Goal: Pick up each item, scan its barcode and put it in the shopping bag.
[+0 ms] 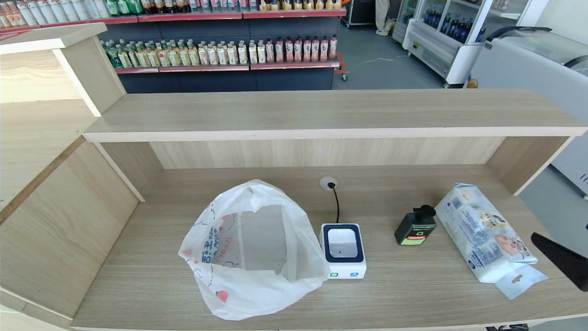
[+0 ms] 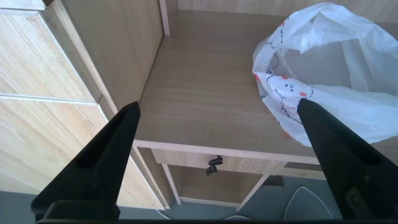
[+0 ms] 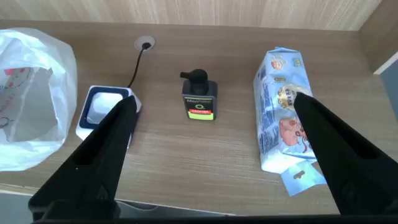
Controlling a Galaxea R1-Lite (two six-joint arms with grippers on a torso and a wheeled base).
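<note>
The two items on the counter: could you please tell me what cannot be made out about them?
Pump bottle: barcode unseen; label print too small in the head view.
Packet: print too small to find a barcode; in the right wrist view a gripper finger hides one long edge.

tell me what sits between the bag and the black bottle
The scanner, right beside the bag; from it to the bottle the counter is bare. The head view shows this.
</note>
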